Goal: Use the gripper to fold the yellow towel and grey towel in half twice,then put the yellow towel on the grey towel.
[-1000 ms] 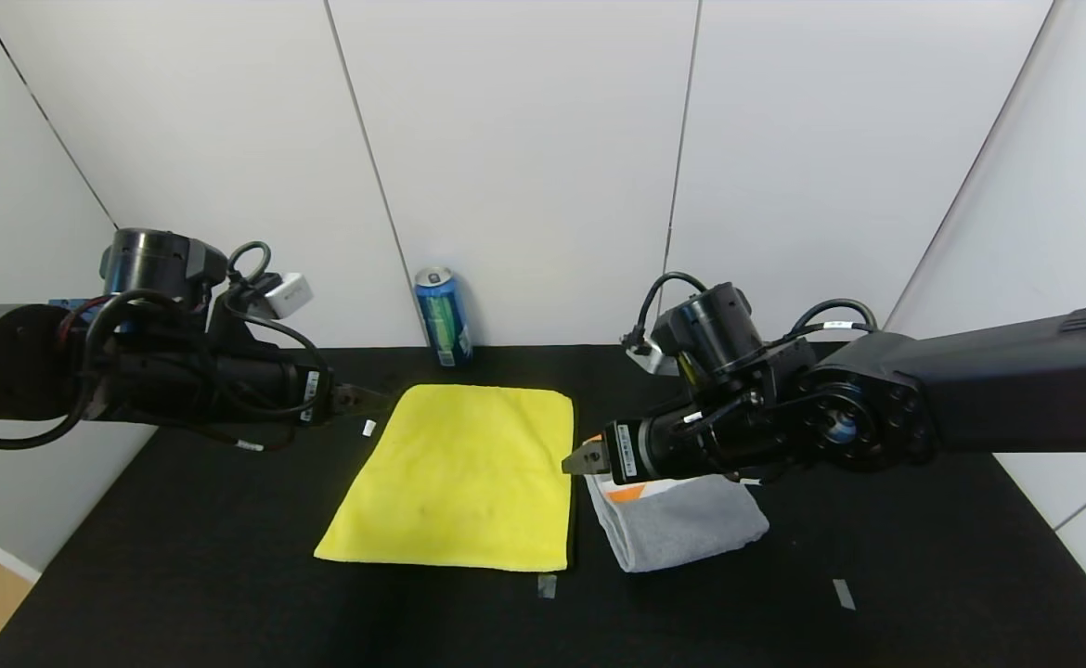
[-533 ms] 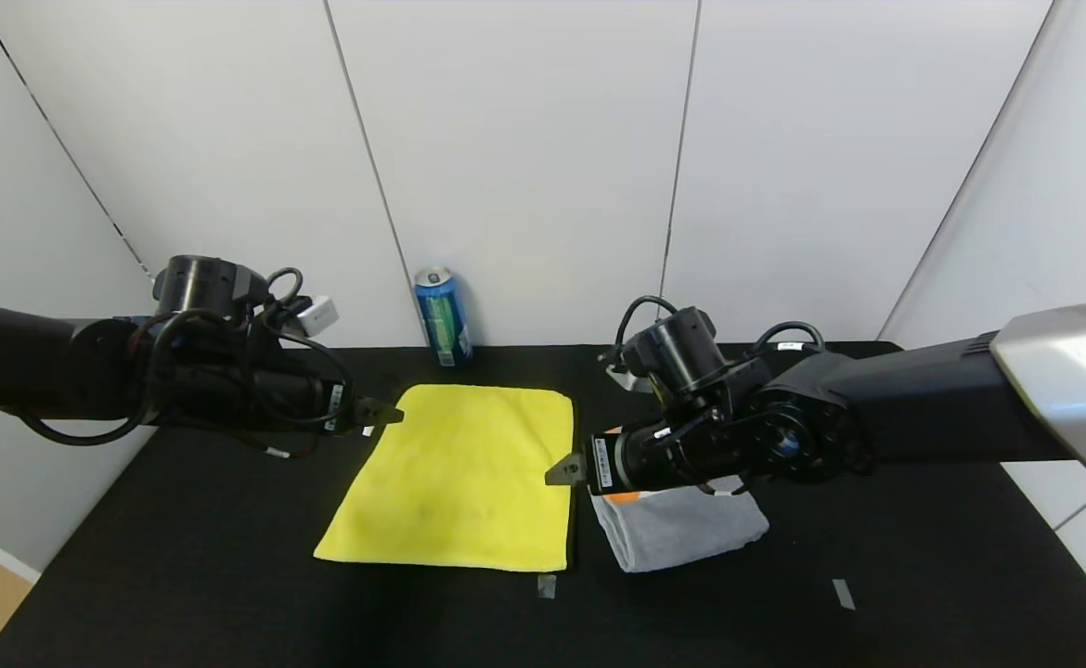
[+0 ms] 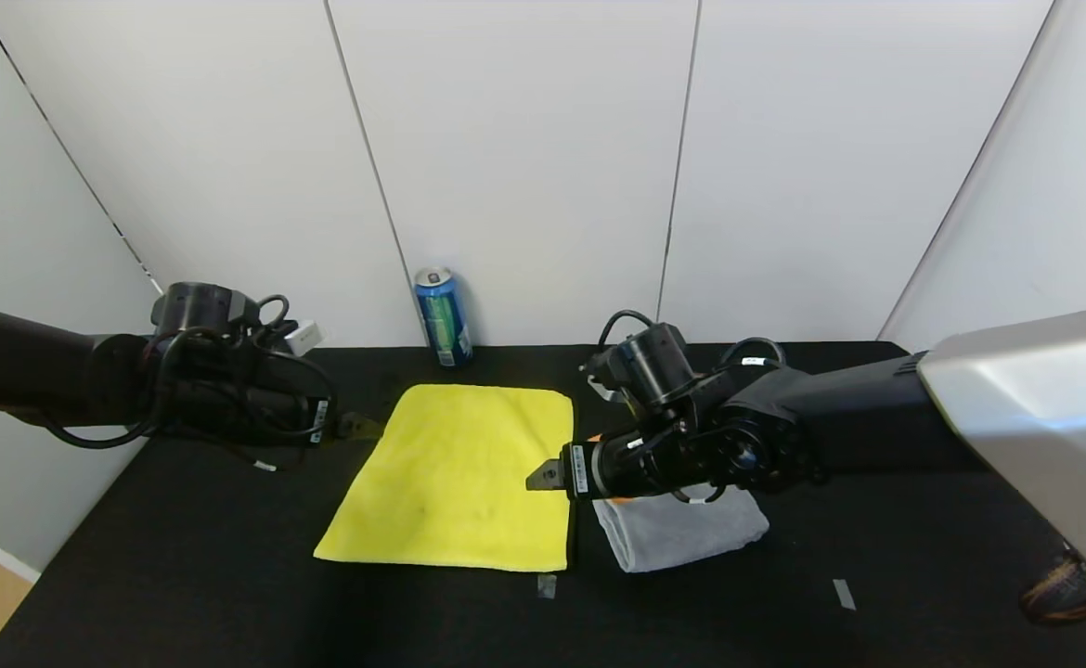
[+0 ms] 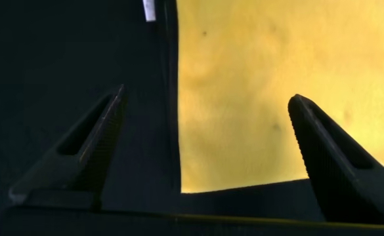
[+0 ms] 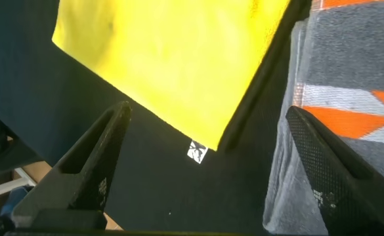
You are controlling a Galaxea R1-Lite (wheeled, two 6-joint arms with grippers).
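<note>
the grey towel (image 3: 682, 529) is seen already folded into a small thick bundle on the black table (image 3: 181, 575), with its orange and white band tucked under the right arm. it looks finished, though the number of folds cannot be counted.

the yellow towel (image 3: 459, 478) is laid flat just beside the grey one, on the robot's left of it, close but not on top. it looks like one wide flat piece. whether one fold has been made in it cannot be told, so at least one more fold is judged to be left. after that, it must be put on the grey towel.

the left gripper (image 3: 357, 427) is held low by the near left corner of the yellow towel. its jaws are spread wide, one over the cloth and one over the table, and nothing is held.

the right gripper (image 3: 543, 476) is held over the right edge of the yellow towel, just above the grey one. its jaws are spread wide too, and nothing is held.

a blue can (image 3: 442, 315) is stood at the back by the wall.
</note>
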